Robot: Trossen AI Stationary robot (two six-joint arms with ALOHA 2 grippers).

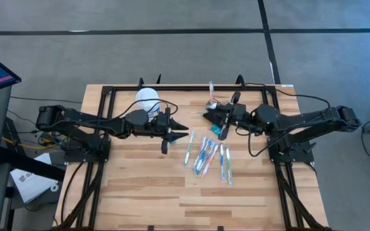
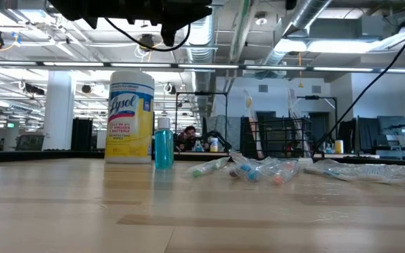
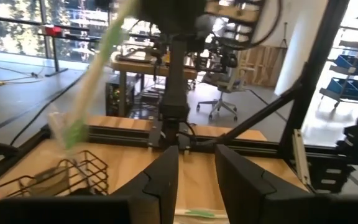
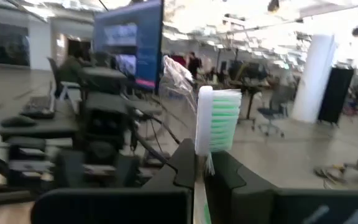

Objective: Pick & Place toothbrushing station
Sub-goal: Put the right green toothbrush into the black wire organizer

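The toothbrushing station [image 2: 276, 137], a black wire caddy, stands on the table's far side with toothbrushes [image 2: 248, 105] upright in it; its wire rim [image 3: 73, 171] shows in the left wrist view. My right gripper [image 1: 218, 122] hovers beside it, shut on a green-and-white toothbrush [image 4: 216, 121]. My left gripper [image 1: 178, 128] hangs open and level over mid-table, nothing between its fingers [image 3: 166, 177]. Several wrapped toothbrushes [image 1: 207, 154] lie flat on the wood. My right gripper pinches the toothbrush between its two fingers [image 4: 185, 162], just behind the bristle head at the neck [image 4: 199, 163]. The fingers lie about level and the brush stands upright across them, head sticking up above the fingers. The brush is lifted clear of the table.
A yellow Lysol canister [image 1: 148, 99] with a white lid stands at the far left of the table, a small blue bottle [image 2: 164, 144] beside it. A black frame rail [image 3: 229, 146] runs along the table's edges. Bare wood lies toward the near edge [image 1: 191, 199].
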